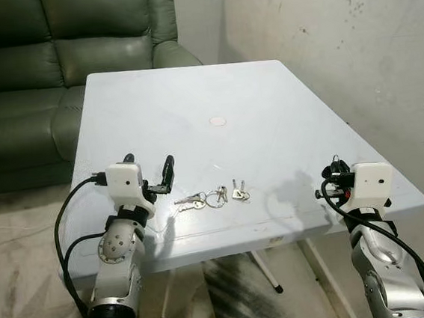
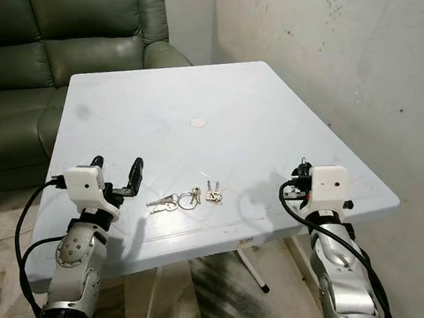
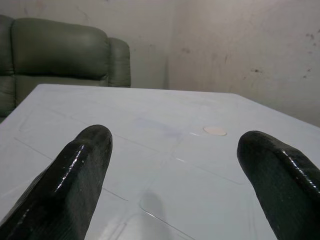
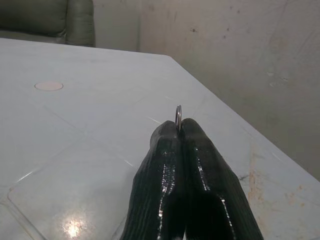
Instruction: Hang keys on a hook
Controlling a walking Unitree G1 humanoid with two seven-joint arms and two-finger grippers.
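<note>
Keys (image 1: 210, 197) loose on white table (image 1: 268, 116), left gripper (image 1: 150, 172) beside them — fingers spread, empty, right gripper (image 4: 178, 122) pinching a thin metal ring (image 4: 178, 116).

From head height, both eye views looked forward and down over the white table (image 1: 267, 108) toward the sofa (image 1: 52, 54). Each wrist camera sat low above the tabletop, facing the wall (image 3: 240, 45); all shared the table.

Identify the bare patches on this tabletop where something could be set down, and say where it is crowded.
The pale blue plastic table is bare from its far edge by the green leather sofa down past the small round cap. It is crowded at the near edge: silver keys between left gripper and right gripper.
</note>
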